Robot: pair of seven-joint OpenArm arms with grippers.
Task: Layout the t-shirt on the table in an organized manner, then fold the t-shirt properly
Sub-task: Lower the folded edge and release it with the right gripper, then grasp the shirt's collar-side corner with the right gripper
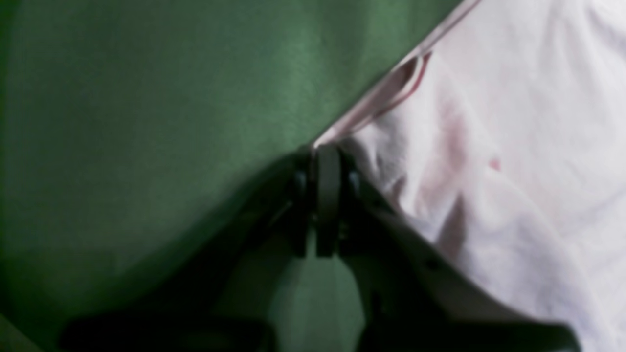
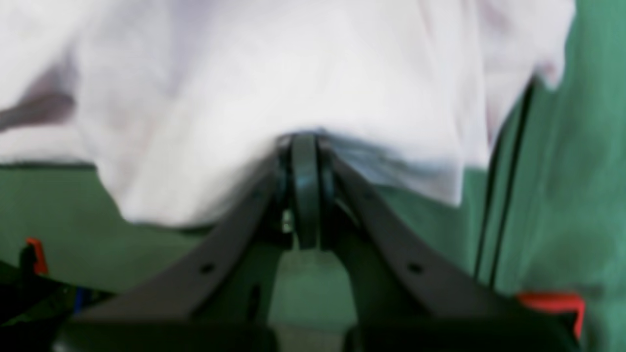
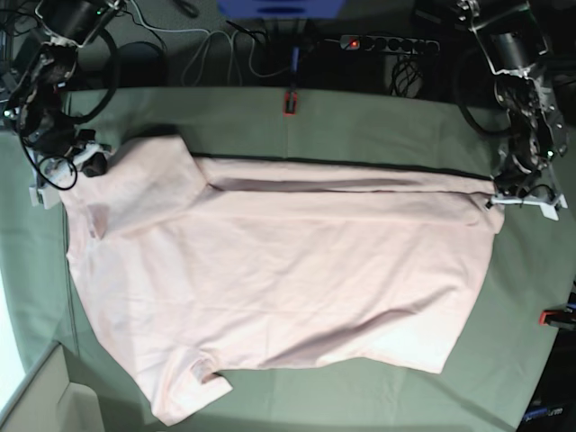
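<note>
A pale pink t-shirt [image 3: 270, 288] lies spread across the green table [image 3: 378, 112]. The left gripper [image 1: 326, 151] pinches its hem corner, and the right gripper [image 2: 304, 139] is clenched on its edge.

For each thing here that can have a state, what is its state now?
Pale pink cotton t-shirt: spread out on the table, far edge slack between both grippers, not yet folded.
Grey-green cloth table: partly covered by the shirt.
Left gripper: shut on the shirt's edge.
Right gripper: shut on the shirt's edge.
</note>
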